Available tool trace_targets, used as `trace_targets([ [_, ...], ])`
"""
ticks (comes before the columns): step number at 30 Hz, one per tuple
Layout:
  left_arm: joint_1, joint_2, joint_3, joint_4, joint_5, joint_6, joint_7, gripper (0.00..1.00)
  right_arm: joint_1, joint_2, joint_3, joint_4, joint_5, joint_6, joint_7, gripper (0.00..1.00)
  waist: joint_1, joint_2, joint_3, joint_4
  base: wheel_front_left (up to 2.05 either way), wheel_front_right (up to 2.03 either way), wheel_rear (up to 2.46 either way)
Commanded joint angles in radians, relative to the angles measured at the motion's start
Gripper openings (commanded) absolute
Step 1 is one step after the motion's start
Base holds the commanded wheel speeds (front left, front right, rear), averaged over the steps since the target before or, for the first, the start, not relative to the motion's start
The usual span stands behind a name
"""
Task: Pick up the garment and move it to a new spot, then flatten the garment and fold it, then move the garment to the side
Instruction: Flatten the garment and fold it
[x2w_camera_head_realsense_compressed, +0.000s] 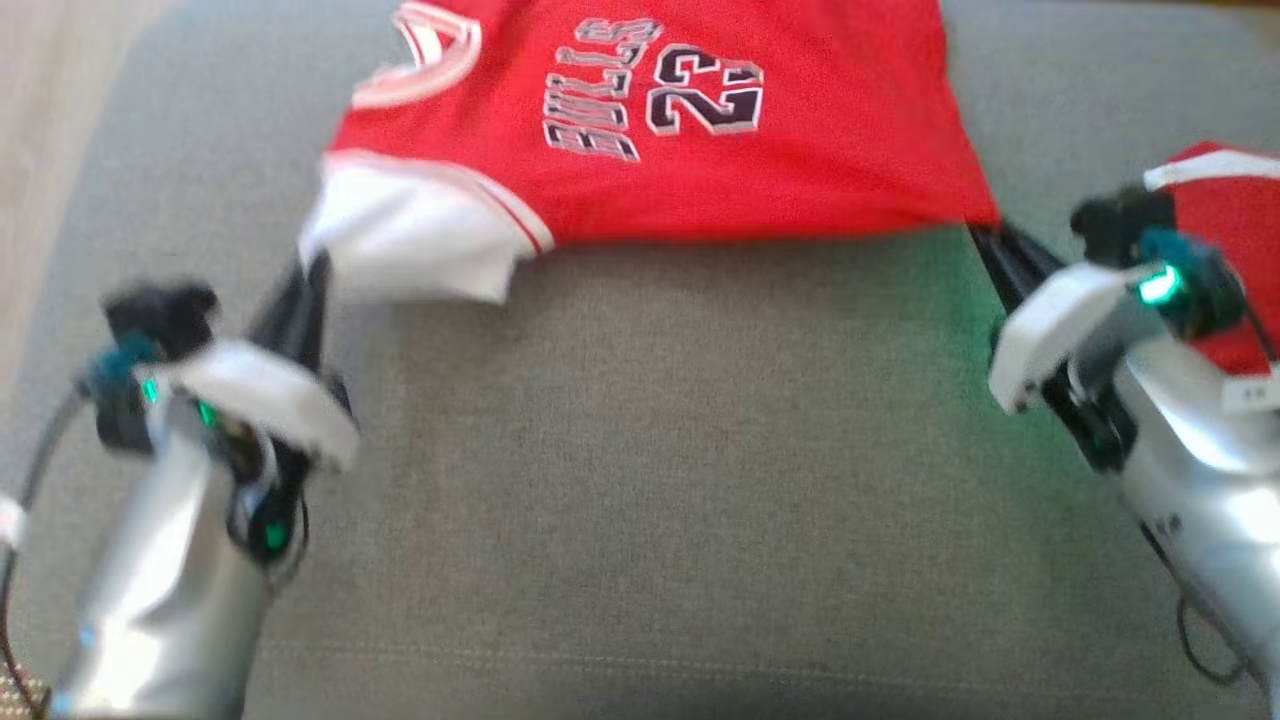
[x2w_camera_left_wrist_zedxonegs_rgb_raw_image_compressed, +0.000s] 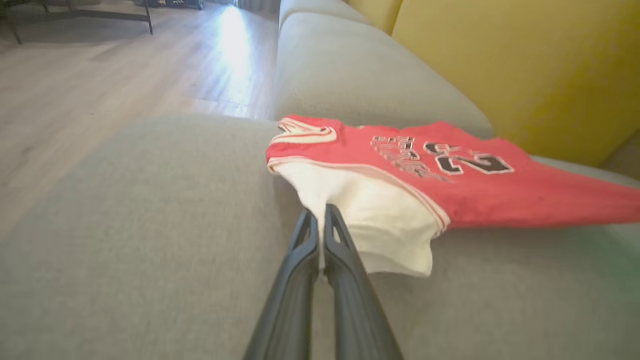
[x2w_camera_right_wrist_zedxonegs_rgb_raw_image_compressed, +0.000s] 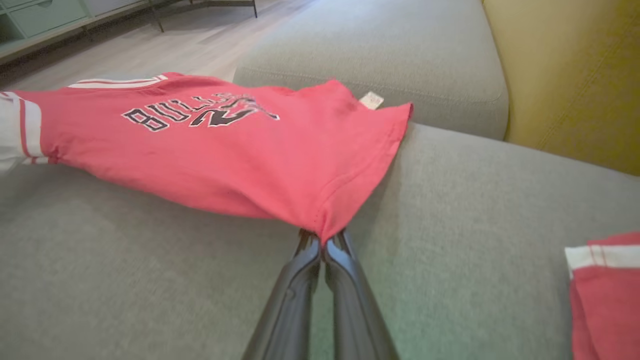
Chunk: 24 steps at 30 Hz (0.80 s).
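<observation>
While the grey sofa cushion (x2w_camera_head_realsense_compressed: 640, 450) carries the garment (x2w_camera_head_realsense_compressed: 700, 170) just ahead of both arms, you have its long axis running side to side, collar end toward the left. Your left gripper (x2w_camera_left_wrist_zedxonegs_rgb_raw_image_compressed: 318, 214) is clamped on the white sleeve (x2w_camera_left_wrist_zedxonegs_rgb_raw_image_compressed: 380, 215) and your right gripper (x2w_camera_right_wrist_zedxonegs_rgb_raw_image_compressed: 324, 240) on the red hem corner (x2w_camera_right_wrist_zedxonegs_rgb_raw_image_compressed: 332, 217), so each arm sits nearest its own end.

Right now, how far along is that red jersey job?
Grabbing looks done: the left gripper is shut on the white sleeve of the Bulls jersey, the right gripper on its hem corner. In hand: the near edge is stretched between them above the grey sofa cushion. Left: laying it flat, folding it, moving it aside.
</observation>
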Motion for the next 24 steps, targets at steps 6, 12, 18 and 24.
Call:
trace_targets([
  [6,0.139,0.125,-0.055,-0.114,-0.035,-0.006,0.038,0.0,0.098,-0.072,0.091,-0.076,0.089,0.007,0.068,0.0,0.0,-0.0001,-0.087,-0.002,0.0,0.0,0.0],
  [12,0.269,0.196,-0.121,-0.197,-0.089,-0.006,0.095,0.0,0.163,-0.127,0.164,-0.125,0.16,0.007,0.143,0.0,0.0,-0.0001,-0.144,-0.011,0.0,0.0,0.0],
  [18,0.344,0.249,-0.159,-0.28,-0.147,-0.006,0.154,0.0,0.192,-0.173,0.219,-0.173,0.207,0.007,0.202,0.0,0.0,-0.0001,-0.166,-0.013,0.0,0.0,0.0],
  [24,0.425,0.33,-0.218,-0.378,-0.241,-0.006,0.238,0.0,0.236,-0.243,0.295,-0.237,0.278,0.007,0.305,0.0,0.0,-0.0001,-0.204,-0.016,0.0,0.0,0.0],
])
